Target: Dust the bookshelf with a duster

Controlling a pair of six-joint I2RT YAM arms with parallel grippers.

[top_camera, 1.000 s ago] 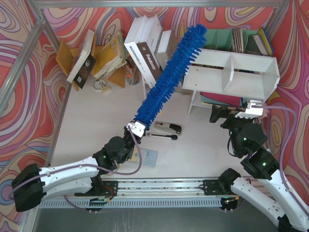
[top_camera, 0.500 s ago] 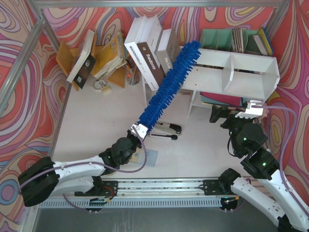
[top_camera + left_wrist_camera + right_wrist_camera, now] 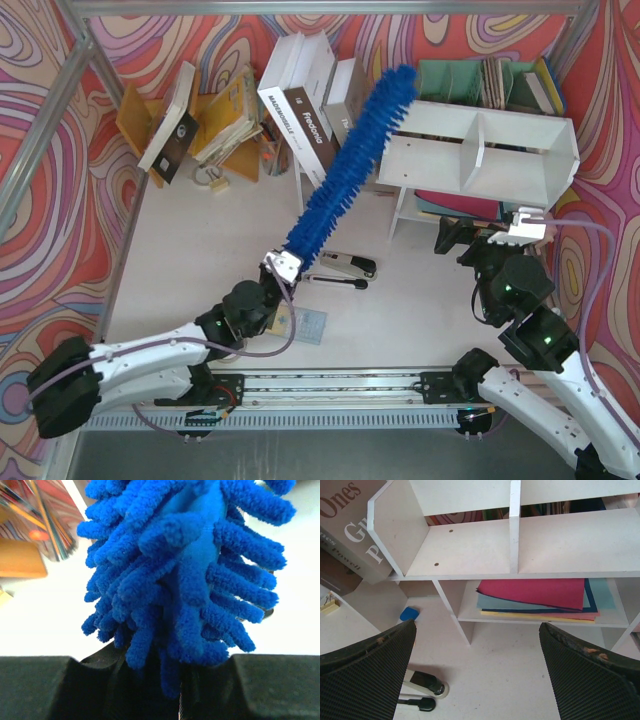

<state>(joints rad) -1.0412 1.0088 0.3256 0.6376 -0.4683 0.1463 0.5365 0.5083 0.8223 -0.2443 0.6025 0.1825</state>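
Our left tool (image 3: 283, 266) is closed tight on the base of the duster (image 3: 350, 165). The duster slants up and away to the right, its fluffy tip at the left end of the bookshelf (image 3: 500, 170); we cannot tell whether they touch. Our right tool (image 3: 477, 680) gapes wide and holds nothing. It hangs above the bench (image 3: 200, 260), facing the bookshelf's lower level, where coloured papers (image 3: 535, 592) lie flat.
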